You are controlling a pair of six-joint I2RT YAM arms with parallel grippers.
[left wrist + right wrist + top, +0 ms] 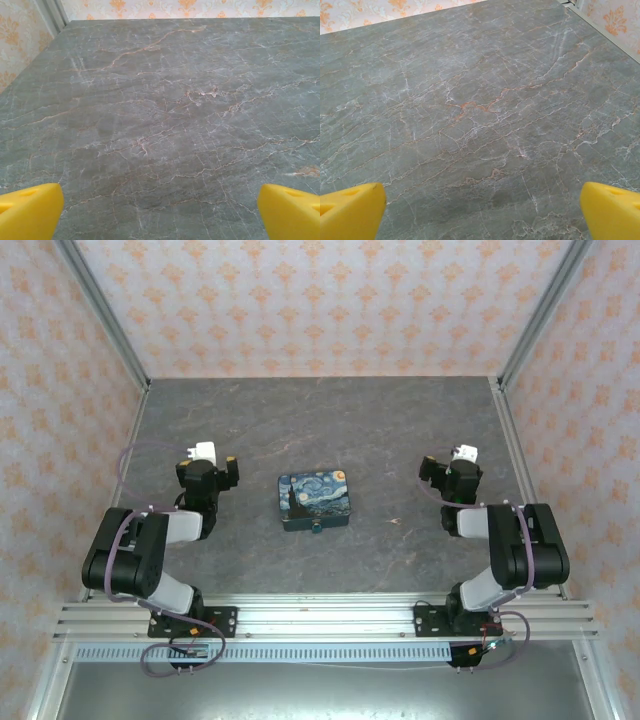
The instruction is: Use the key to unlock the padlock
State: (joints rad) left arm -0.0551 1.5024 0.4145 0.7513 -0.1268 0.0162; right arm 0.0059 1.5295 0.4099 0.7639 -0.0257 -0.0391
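Padlock (pixel 316 528) in top view: tiny dark teal piece touching near edge of starry-night tin (pixel 315 498), mid-table. Left gripper (pixel 212 462) well apart on its left, right gripper (pixel 452 468) well apart on its right; padlock lies between them. Left wrist view: yellow fingertips (pixel 27 210) spread wide at frame corners, bare marbled table (pixel 160 110) between, nothing held. Right wrist view: yellow pads (pixel 350 210) likewise wide apart, jaws empty.
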